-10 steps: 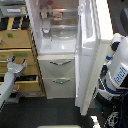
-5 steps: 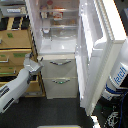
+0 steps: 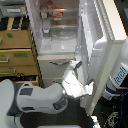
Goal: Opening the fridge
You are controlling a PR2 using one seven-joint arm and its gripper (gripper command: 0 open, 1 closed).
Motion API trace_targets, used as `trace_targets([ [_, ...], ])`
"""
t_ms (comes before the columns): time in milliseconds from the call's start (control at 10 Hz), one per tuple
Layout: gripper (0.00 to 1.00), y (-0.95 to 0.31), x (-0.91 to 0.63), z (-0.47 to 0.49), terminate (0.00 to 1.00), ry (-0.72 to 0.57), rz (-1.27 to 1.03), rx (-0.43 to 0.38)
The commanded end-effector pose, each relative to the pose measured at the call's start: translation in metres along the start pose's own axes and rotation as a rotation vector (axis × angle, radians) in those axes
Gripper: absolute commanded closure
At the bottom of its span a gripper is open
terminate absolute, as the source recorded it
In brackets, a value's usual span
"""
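Note:
The tall white fridge [image 3: 60, 47] stands with its large upper door [image 3: 107, 45] swung wide to the exterior view's right, showing white shelves with a few items. Its lower drawers [image 3: 52, 67] are closed. My white arm [image 3: 47, 97] comes in from the lower left and crosses in front of the drawers. The gripper [image 3: 88, 89] rests against the lower inner edge of the open door. Its two fingers stand open toward the door.
A tan wooden drawer cabinet [image 3: 17, 50] stands against the fridge on the exterior view's left. A white and blue robot body [image 3: 117, 80] sits low behind the open door at the right. Dark floor lies below.
The door has swung wider to the right. My arm has swept from the lower left across the drawers to the door's lower inner edge.

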Motion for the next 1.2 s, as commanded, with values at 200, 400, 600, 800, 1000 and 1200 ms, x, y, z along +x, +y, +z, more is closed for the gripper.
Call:
trace_targets([
  [200, 0.00, -0.276, 0.310, -0.169, 0.00, 0.001, -0.411, -0.146],
  [400, 0.00, -0.250, 0.289, -0.177, 0.00, 0.012, -0.423, -0.135],
  [600, 0.00, -0.106, 0.187, -0.176, 0.00, -0.007, -0.322, -0.146],
  [800, 0.00, -0.023, 0.113, -0.165, 0.00, -0.025, -0.242, -0.123],
  [1000, 0.00, 0.050, 0.010, -0.152, 0.00, -0.016, -0.146, -0.075],
  [1200, 0.00, 0.075, -0.040, -0.147, 0.00, -0.013, -0.069, -0.068],
])
